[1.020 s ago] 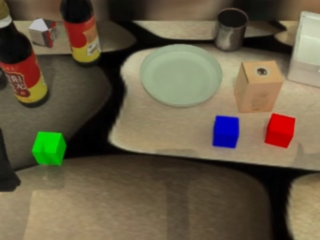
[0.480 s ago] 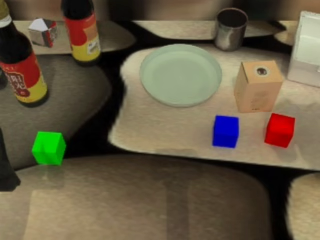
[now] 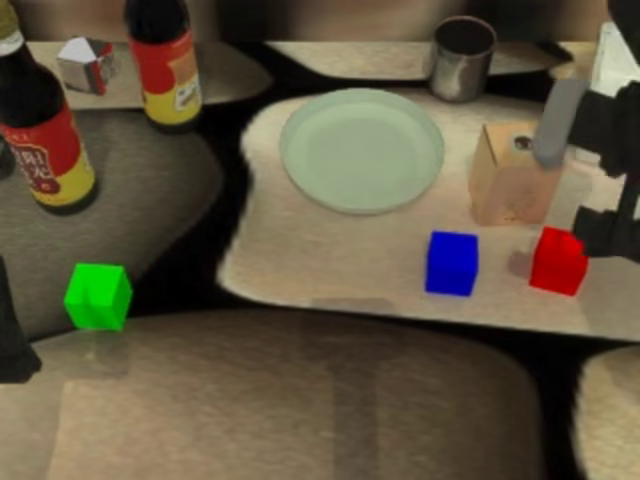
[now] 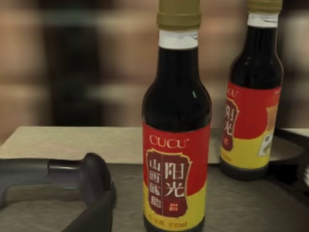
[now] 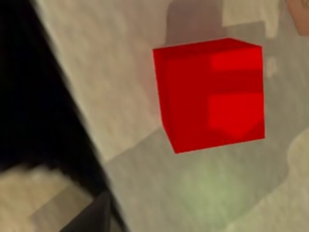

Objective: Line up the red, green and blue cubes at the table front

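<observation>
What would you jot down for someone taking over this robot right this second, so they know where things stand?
Right gripper: over the table's right side, beside the red cube, not holding it; whether its fingers are open is unclear.
Left arm: parked at the left edge, holding nothing visible.
Cubes: red and blue cube sit apart on the paler patch, in front of the cardboard box; green cube is far left, on the darker patch.
Done: nothing placed yet.
Left: move all three cubes into a row on the table front.
</observation>
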You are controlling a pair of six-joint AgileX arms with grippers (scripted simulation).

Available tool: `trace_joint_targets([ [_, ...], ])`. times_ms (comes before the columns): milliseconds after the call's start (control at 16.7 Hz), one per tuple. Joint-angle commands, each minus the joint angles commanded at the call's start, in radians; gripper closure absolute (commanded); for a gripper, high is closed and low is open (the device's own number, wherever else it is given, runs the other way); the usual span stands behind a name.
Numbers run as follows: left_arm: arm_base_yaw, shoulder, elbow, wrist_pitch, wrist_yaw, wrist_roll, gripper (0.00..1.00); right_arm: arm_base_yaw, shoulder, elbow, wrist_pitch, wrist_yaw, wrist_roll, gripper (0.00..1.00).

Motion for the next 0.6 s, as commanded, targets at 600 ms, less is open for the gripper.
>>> trace_joint_targets([
  [600,0.000,0.000,0.000,0.000,0.000,0.000,0.00,0.016,0.212,0.172,-0.107,0.001,-0.104,0.00],
])
